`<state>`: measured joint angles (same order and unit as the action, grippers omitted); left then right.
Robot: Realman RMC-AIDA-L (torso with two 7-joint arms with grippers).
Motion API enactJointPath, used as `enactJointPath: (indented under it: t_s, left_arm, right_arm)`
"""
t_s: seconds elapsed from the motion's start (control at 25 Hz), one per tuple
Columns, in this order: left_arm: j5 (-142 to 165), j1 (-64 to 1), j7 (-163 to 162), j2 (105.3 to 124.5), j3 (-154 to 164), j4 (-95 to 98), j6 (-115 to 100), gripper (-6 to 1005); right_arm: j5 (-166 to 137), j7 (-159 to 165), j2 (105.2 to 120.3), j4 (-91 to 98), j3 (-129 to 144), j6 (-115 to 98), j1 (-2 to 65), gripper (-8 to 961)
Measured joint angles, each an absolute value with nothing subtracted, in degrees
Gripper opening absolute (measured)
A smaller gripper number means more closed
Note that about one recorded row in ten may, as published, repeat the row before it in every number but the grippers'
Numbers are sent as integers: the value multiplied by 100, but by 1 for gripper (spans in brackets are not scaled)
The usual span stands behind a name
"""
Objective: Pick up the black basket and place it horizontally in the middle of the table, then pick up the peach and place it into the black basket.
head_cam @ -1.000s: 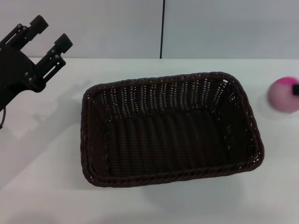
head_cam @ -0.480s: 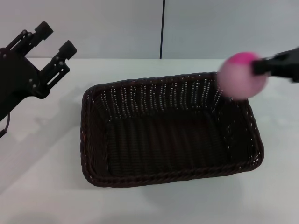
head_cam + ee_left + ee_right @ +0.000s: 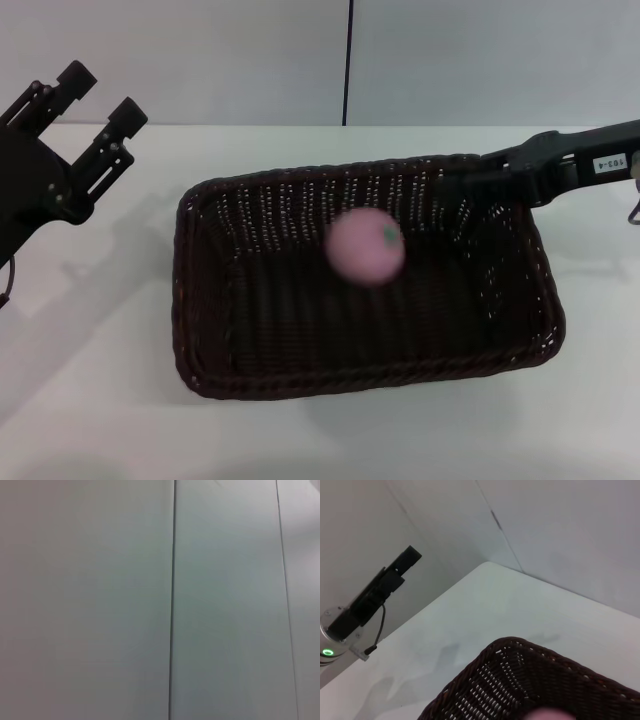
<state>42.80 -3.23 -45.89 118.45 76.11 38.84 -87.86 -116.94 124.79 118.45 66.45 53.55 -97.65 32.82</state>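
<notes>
The black basket [image 3: 300, 385] lies lengthwise across the middle of the white table [image 3: 90, 400]. The peach [image 3: 366, 245], pale pink with a tiny green mark, is blurred over the inside of the basket, free of any gripper. My right gripper [image 3: 462, 180] reaches in from the right over the basket's far right rim and is open, holding nothing. My left gripper [image 3: 100, 95] is raised at the far left, open and empty. The right wrist view shows the basket's corner [image 3: 535, 690] and a sliver of the peach [image 3: 547, 715].
A pale wall with a dark vertical seam [image 3: 350, 60] stands behind the table. The left wrist view shows only that wall [image 3: 100, 600]. Bare tabletop lies left of and in front of the basket. The left arm [image 3: 375, 600] shows far off in the right wrist view.
The right gripper carried the peach in from the right over the basket's far right corner and let it go; the peach now sits blurred over the basket's middle. The left gripper shifted slightly.
</notes>
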Motion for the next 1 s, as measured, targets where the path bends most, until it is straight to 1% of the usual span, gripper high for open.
enactJointPath:
  t_s: [0.24, 0.28, 0.32, 0.36, 0.44, 0.48, 0.52, 0.56, 0.68, 0.72, 0.76, 0.88, 0.92, 0.96, 1.0]
  left_arm:
    - [4280, -333, -4575, 11829, 7600, 3836, -8829, 638]
    - [4280, -333, -4575, 11829, 7600, 3836, -8829, 639]
    - [4280, -304, -4505, 11816, 7519, 3803, -8843, 639]
    - [4280, -271, -4464, 11815, 7432, 3775, -8855, 639]
    - [4281, -248, -4430, 11812, 7344, 3742, -8868, 639]
    - [4280, -228, -4386, 11813, 7168, 3653, -8895, 640]
    - [4283, -208, -4333, 11810, 6832, 3431, -8922, 640]
    - [4283, -208, -4333, 11810, 6832, 3431, -8922, 640]
    - [4325, -239, -4294, 11795, 6344, 3050, -8925, 641]
    - [4341, -290, -4274, 11783, 5692, 2609, -8916, 641]
    - [4341, -290, -4274, 11783, 5692, 2609, -8916, 641]
    - [4325, -300, -4214, 11796, 5423, 2410, -8908, 641]
    - [4325, -300, -4214, 11796, 5423, 2410, -8908, 641]
    - [4306, -361, -3950, 11815, 4979, 1918, -8873, 640]
    - [4306, -361, -3950, 11815, 4979, 1918, -8873, 640]
  right_arm:
    - [-11659, 12261, 11867, 6679, 5102, -9744, 3117, 423]
    - [-11591, 12159, 11872, 6699, 4962, -9745, 3046, 463]
    - [-11318, 11844, 11878, 6695, 4564, -9710, 2839, 502]
    - [-11318, 11844, 11878, 6695, 4564, -9710, 2839, 527]
    - [-10805, 11290, 11887, 6539, 4104, -9628, 2563, 578]
    - [-10459, 10956, 11888, 6350, 3877, -9592, 2408, 603]
    - [-9566, 10050, 11889, 5771, 3423, -9546, 2053, 629]
    - [-9566, 10050, 11889, 5771, 3423, -9546, 2053, 654]
    - [-8105, 8433, 11890, 4488, 2956, -9637, 1596, 730]
    - [-7134, 7252, 11902, 3467, 2864, -9768, 1329, 739]
    - [-7134, 7252, 11902, 3467, 2864, -9768, 1329, 748]
    - [-6311, 5789, 11904, 2151, 2850, -10012, 1139, 774]
    - [-5997, 5022, 11906, 1370, 2840, -10123, 1068, 783]
    - [-5997, 5022, 11906, 1370, 2840, -10123, 1068, 783]
    - [-5879, 4657, 11912, 1063, 2840, -10146, 1051, 783]
